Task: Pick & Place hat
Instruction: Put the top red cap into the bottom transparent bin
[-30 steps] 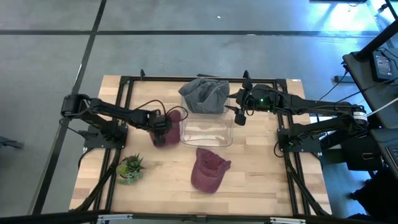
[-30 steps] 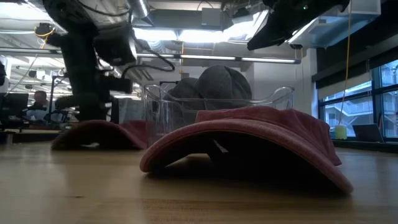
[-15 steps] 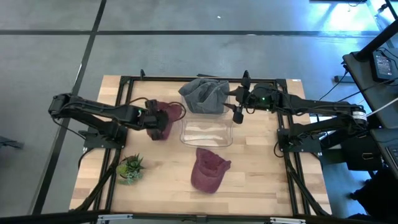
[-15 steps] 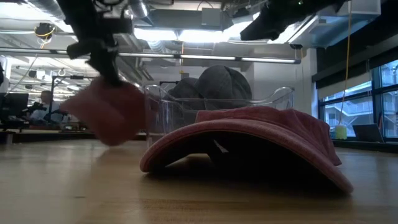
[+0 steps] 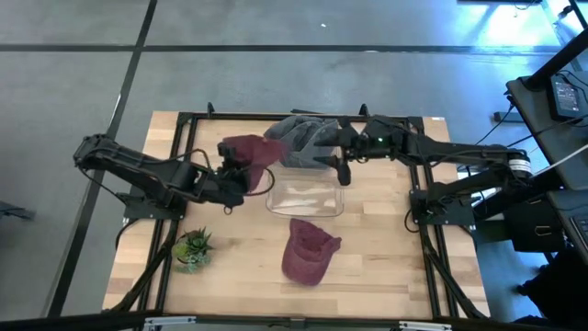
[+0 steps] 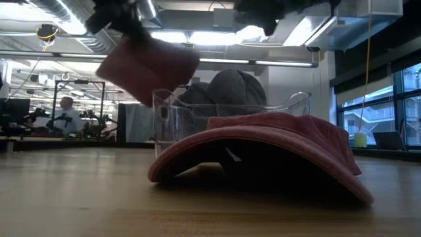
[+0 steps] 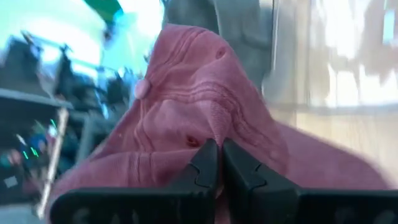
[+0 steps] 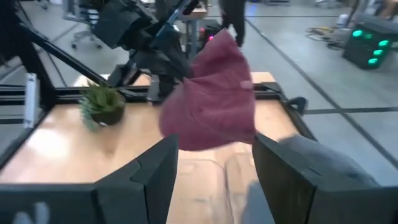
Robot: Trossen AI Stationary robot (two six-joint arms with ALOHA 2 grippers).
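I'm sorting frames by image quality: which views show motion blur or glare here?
Low view: the lifted red hat is motion-smeared, ceiling lights glare behind it, and the near red hat stays sharp. Left wrist view: background streaked and blurred. Right wrist view: soft throughout. High view: crisp, with bright glare at its top right corner.

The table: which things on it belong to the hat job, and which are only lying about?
Belong to the job:
left gripper, shut on the raised red hat
clear bin
grey hat in the bin
second red hat on the table
right gripper, open, above the bin

Lying about:
small plant
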